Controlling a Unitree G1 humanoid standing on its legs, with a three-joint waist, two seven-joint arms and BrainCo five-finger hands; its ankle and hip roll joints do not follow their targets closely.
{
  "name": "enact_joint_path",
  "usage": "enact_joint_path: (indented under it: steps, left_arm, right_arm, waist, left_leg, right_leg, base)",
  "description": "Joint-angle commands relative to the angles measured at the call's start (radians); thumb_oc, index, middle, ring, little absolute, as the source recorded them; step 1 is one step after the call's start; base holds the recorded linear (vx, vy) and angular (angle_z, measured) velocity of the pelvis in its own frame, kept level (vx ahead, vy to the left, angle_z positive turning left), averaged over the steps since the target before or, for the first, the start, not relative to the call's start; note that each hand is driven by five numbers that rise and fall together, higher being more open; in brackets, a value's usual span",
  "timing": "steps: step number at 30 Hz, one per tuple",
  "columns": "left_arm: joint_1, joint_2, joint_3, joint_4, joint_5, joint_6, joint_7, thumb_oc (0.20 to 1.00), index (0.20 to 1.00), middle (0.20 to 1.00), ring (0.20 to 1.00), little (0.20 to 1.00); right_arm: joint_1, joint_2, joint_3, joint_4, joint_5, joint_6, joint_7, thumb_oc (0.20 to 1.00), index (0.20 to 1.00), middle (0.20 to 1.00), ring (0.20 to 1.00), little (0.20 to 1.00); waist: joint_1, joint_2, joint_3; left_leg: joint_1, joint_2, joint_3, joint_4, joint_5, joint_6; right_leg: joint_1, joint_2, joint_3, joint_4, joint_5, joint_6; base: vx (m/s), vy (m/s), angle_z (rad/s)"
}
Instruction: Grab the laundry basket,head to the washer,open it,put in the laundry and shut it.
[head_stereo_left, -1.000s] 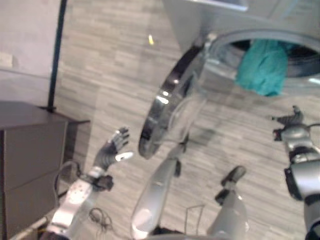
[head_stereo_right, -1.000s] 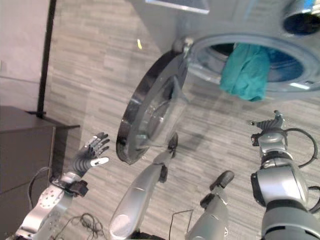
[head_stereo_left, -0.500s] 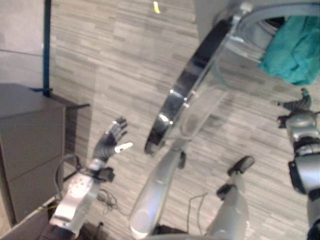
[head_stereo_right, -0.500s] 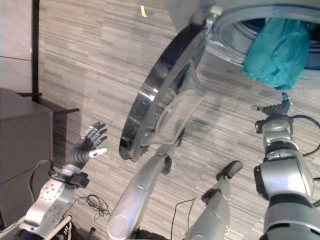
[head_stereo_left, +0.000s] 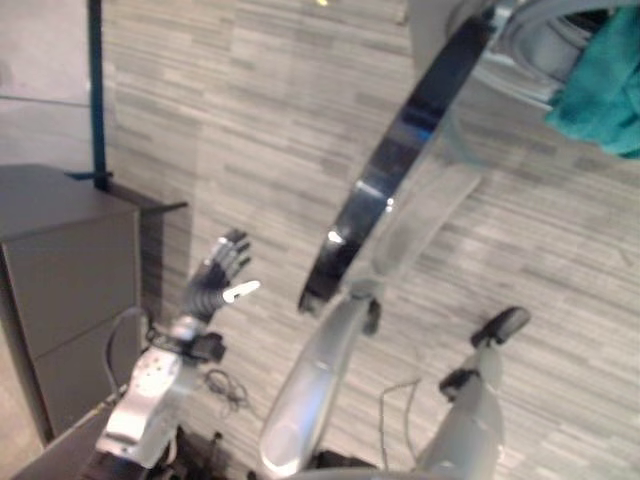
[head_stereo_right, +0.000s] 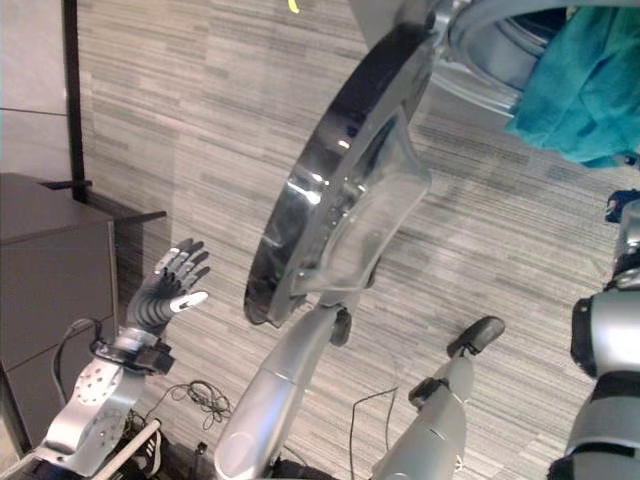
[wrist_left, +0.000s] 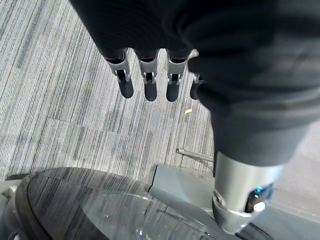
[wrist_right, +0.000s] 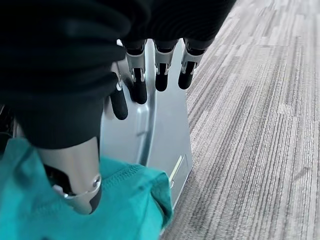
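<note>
The washer's round glass door (head_stereo_right: 340, 190) stands swung open, its dark rim edge-on towards me. A teal cloth (head_stereo_right: 590, 90) hangs over the lower lip of the drum opening (head_stereo_left: 540, 45). My left hand (head_stereo_left: 220, 280) is raised to the left of the door, a gap away from it, fingers (wrist_left: 147, 75) straight and holding nothing. My right hand (wrist_right: 161, 67) is open beside the washer's silver front (wrist_right: 165, 130), just above the teal cloth (wrist_right: 130, 200) and apart from it.
A dark grey cabinet (head_stereo_left: 60, 270) stands at the left, with a dark upright pole (head_stereo_left: 97, 90) behind it. A small yellow scrap (head_stereo_right: 293, 5) lies on the grey striped floor (head_stereo_left: 250, 120) beyond the door.
The whole picture has shifted, so the camera moved and the washer sits further right. My left hand stays raised and open. My right hand has gone past the eye views' right edge.
</note>
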Motion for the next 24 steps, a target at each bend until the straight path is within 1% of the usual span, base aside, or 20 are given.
enact_joint_path:
  steps: [1,7,10,14,19,24]
  left_arm:
    - [0.050,0.012,0.013,-0.069,-0.033,-0.042,0.024,1.000,1.000,1.000,1.000,1.000]
    - [0.048,0.015,0.014,-0.079,-0.052,-0.046,0.027,1.000,1.000,1.000,1.000,1.000]
    - [0.047,0.009,0.014,-0.081,-0.058,-0.048,0.027,1.000,1.000,1.000,1.000,1.000]
    - [0.055,0.013,0.032,-0.089,-0.077,-0.055,0.022,1.000,1.000,1.000,1.000,1.000]
    - [0.059,0.019,0.045,-0.098,-0.084,-0.065,0.020,1.000,1.000,1.000,1.000,1.000]
    - [0.057,0.023,0.046,-0.109,-0.099,-0.073,0.022,1.000,1.000,1.000,1.000,1.000]
  right_arm:
    - [-0.018,-0.047,0.063,-0.022,0.055,-0.040,-0.012,1.000,1.000,1.000,1.000,1.000]
    - [-0.054,-0.001,0.099,-0.021,0.071,-0.048,-0.002,1.000,1.000,1.000,1.000,1.000]
    - [-0.043,0.017,0.086,-0.016,0.078,-0.052,-0.003,1.000,1.000,1.000,1.000,1.000]
    - [-0.051,0.035,0.066,-0.033,0.120,-0.072,-0.002,1.000,1.000,1.000,1.000,1.000]
    - [-0.076,0.025,0.085,-0.065,0.118,-0.087,-0.013,1.000,1.000,1.000,1.000,1.000]
    - [-0.115,-0.011,0.096,-0.069,0.141,-0.096,-0.023,1.000,1.000,1.000,1.000,1.000]
  waist:
    - [0.009,0.026,-0.042]
    - [0.013,0.031,-0.040]
    - [0.016,0.033,-0.046]
    - [0.030,0.035,-0.054]
    - [0.039,0.032,-0.060]
    - [0.049,0.025,-0.072]
  left_leg:
    - [-0.122,0.039,-0.006,0.167,-0.202,-0.094]
    - [-0.156,0.032,-0.014,0.167,-0.197,-0.093]
    - [-0.172,0.025,-0.013,0.171,-0.198,-0.093]
    - [-0.194,0.019,-0.012,0.174,-0.195,-0.091]
    - [-0.200,0.015,-0.014,0.169,-0.194,-0.092]
    - [-0.216,0.015,-0.018,0.177,-0.196,-0.094]
  right_leg:
    - [0.069,-0.077,0.026,-0.037,0.212,0.033]
    - [0.048,-0.073,0.038,-0.041,0.199,0.033]
    - [0.045,-0.071,0.038,-0.041,0.200,0.033]
    - [0.039,-0.072,0.028,-0.043,0.202,0.033]
    - [0.037,-0.072,0.025,-0.043,0.202,0.033]
    - [0.039,-0.074,0.017,-0.044,0.203,0.033]
  base:
    - [0.00,0.000,0.00]
    - [0.00,-0.003,-0.01]
    - [0.00,0.000,0.00]
    - [0.00,0.011,0.03]
    - [0.00,0.002,0.02]
    - [0.00,0.000,0.01]
